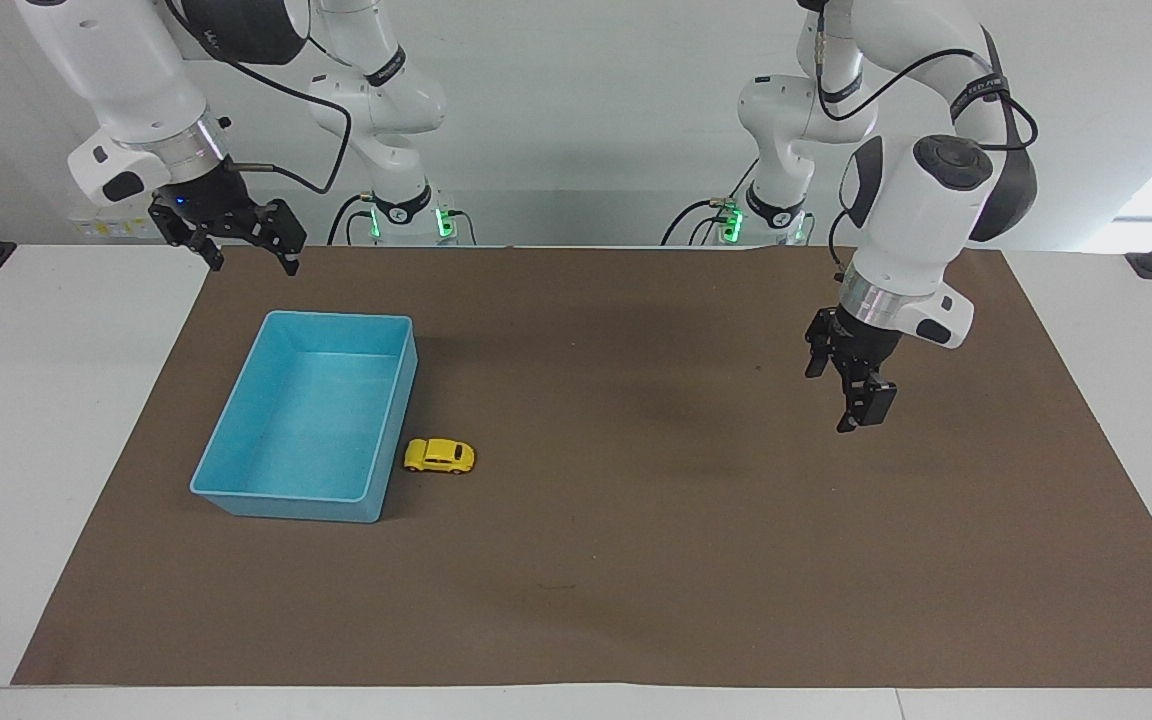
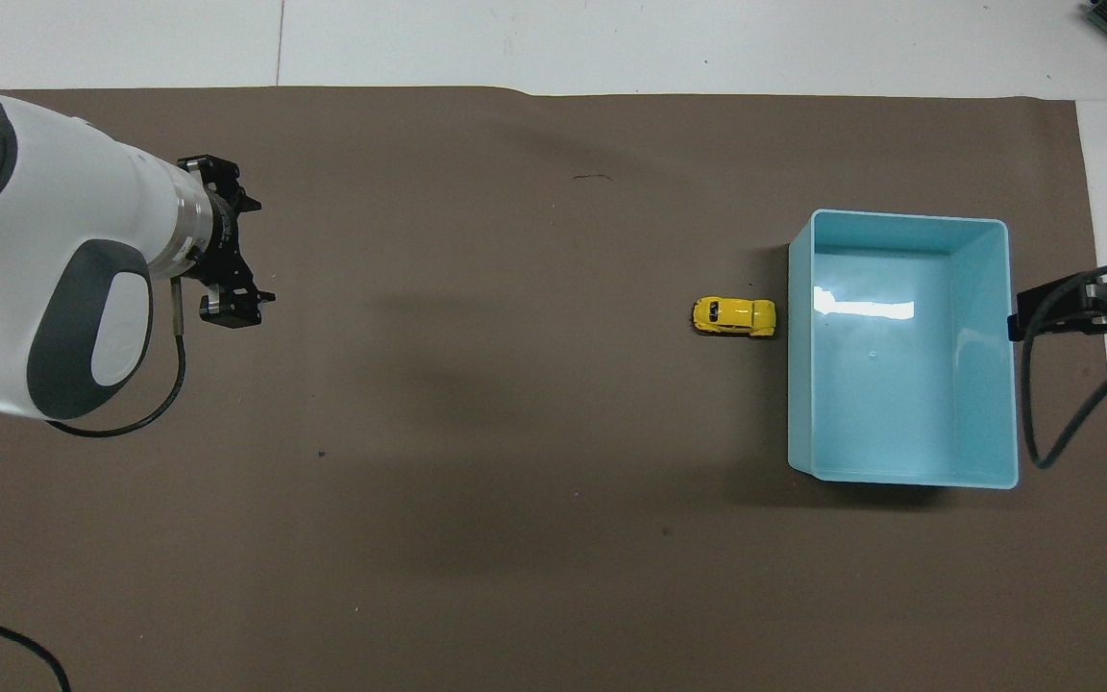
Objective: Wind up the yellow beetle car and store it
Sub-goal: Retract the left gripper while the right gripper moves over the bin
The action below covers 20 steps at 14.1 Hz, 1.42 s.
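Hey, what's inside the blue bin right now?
Nothing shows inside the blue bin: its whole floor is bare in the overhead view. The yellow beetle car sits on the mat beside it. No part of the inside is covered.

My left gripper (image 1: 861,405): centre-right of the facing frame, raised, pointing down, jaws parted, empty. My right gripper (image 1: 251,250): upper left, raised, fingers spread, empty.

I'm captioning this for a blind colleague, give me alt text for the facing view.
A yellow car sits on a brown mat beside an empty blue bin. The left gripper hangs open over bare mat toward its own end; the right gripper waits open, raised by the bin's robot-side end.
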Available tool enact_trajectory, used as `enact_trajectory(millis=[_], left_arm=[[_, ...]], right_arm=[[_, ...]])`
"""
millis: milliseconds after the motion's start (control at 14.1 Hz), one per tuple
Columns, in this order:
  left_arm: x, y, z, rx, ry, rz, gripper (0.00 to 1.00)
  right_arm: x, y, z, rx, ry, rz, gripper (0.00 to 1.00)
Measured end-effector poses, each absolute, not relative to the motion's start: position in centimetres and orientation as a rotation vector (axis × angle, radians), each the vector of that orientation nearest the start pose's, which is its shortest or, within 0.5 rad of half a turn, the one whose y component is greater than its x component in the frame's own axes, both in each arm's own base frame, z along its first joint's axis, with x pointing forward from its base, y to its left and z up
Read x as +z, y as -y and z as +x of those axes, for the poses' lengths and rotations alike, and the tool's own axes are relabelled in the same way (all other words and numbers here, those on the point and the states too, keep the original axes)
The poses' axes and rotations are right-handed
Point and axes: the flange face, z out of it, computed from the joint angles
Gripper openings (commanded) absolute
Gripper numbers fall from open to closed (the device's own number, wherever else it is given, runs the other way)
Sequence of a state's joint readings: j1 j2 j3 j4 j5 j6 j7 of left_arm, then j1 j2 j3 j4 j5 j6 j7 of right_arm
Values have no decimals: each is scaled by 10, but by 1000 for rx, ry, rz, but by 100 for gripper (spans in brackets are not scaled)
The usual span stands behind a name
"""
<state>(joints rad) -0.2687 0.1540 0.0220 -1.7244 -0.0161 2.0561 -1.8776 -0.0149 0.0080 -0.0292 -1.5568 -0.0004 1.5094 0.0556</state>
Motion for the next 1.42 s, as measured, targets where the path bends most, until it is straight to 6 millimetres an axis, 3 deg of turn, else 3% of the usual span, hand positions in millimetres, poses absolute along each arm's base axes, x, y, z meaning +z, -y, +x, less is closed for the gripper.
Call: enact_trajectory(millis=[284,781,1136,1420], left_arm=[[527,146,604,140,-2029,2180,100],[559,123,592,191,-1540,2582,100],[567,99,593,252,-1118,2819,100],[567,70,596,274,-770,2973,100]], right_arm=[[621,26,550,87,-161,-3137,100],[621,21,550,87,-146,-3133,100],[620,4,549,98,-468,-3106,100],[618,-16,542,114,-611,-3086,100]])
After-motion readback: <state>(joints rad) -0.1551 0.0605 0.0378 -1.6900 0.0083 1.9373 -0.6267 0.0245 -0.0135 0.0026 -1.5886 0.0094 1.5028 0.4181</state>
